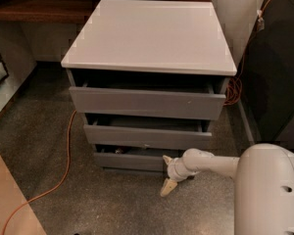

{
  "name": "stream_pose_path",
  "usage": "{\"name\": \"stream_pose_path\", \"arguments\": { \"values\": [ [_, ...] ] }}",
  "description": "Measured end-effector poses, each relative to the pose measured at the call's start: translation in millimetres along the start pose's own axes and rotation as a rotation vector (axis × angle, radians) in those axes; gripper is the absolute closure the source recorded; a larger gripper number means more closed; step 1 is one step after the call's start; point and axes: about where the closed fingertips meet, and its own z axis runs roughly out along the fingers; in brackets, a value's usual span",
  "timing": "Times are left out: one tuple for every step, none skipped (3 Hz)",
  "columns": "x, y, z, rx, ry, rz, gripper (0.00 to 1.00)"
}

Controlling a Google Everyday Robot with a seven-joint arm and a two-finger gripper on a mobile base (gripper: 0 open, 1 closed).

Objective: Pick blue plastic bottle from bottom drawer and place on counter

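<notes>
The white rounded robot arm (220,164) enters at the front right of the grey three-drawer cabinet (88,106) and reaches left, low over the floor. The two-finger gripper (166,173) sits just in front of the cabinet, at the right part of its lowest front. The cream fingers are apart: one tip (165,157) lies at the front panel, the other (167,187) points down at the speckled grey floor (112,199). Nothing is held between them.

An orange cable (66,151) runs over the floor left of the cabinet.

The shallow grey bottom drawer (132,161) is pulled out a little from the cabinet. A small pale shape (118,151) shows in the dark gap behind its front, towards the left. Whether this is the blue plastic bottle cannot be told.

Above it, the middle grey drawer (147,137) and the top grey drawer (147,103) also stand slightly out.

The broad white glossy counter (152,33) forms the top of the cabinet.

A dark brown wooden shelf (39,9) runs behind the cabinet on the left. A dark flat panel (274,72) stands to the right of the cabinet.
</notes>
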Motion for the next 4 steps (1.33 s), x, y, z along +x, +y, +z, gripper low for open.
{"name": "stream_pose_path", "arguments": {
  "values": [
    [9.1, -7.6, 9.8, 0.019, -0.015, -0.017, 0.0],
    [19.7, -20.4, 26.8, 0.038, -0.036, -0.016, 0.0],
    [29.1, -38.7, 41.3, 0.059, -0.06, 0.002, 0.0],
    [37.7, -66.2, 55.9, 0.103, -0.1, 0.028, 0.0]
  ]
}}
